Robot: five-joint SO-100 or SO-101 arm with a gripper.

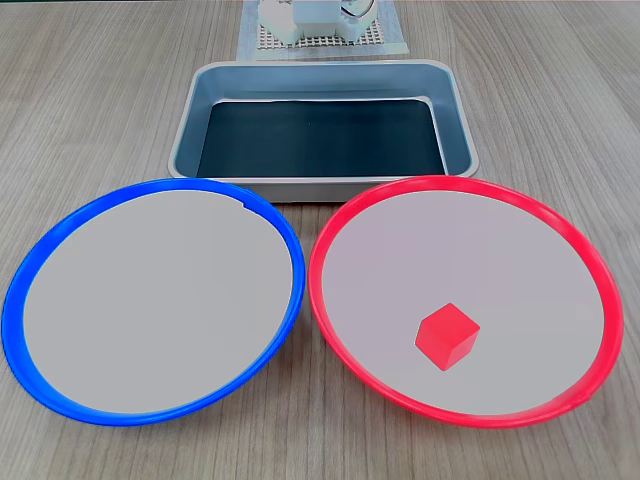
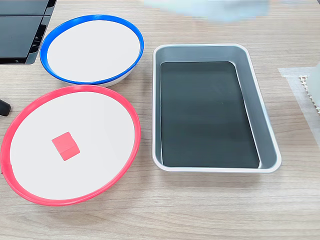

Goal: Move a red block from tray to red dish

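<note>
The red block (image 1: 447, 336) rests inside the red dish (image 1: 345, 215), on its pale centre. The tray (image 1: 190, 120) stands beside the dish on the wooden surface (image 1: 90, 90). Finger state: cannot tell.

Both fixed views are bright and evenly lit (shadows very soft); a pale blur smears above the tray (image 2: 265, 125).

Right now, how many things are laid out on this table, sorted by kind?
Round dishes: 2, the red dish and the blue-rimmed dish
Metal tray: 1, nothing in it
Red block: 1, lying in the red dish
Total: 4
</note>
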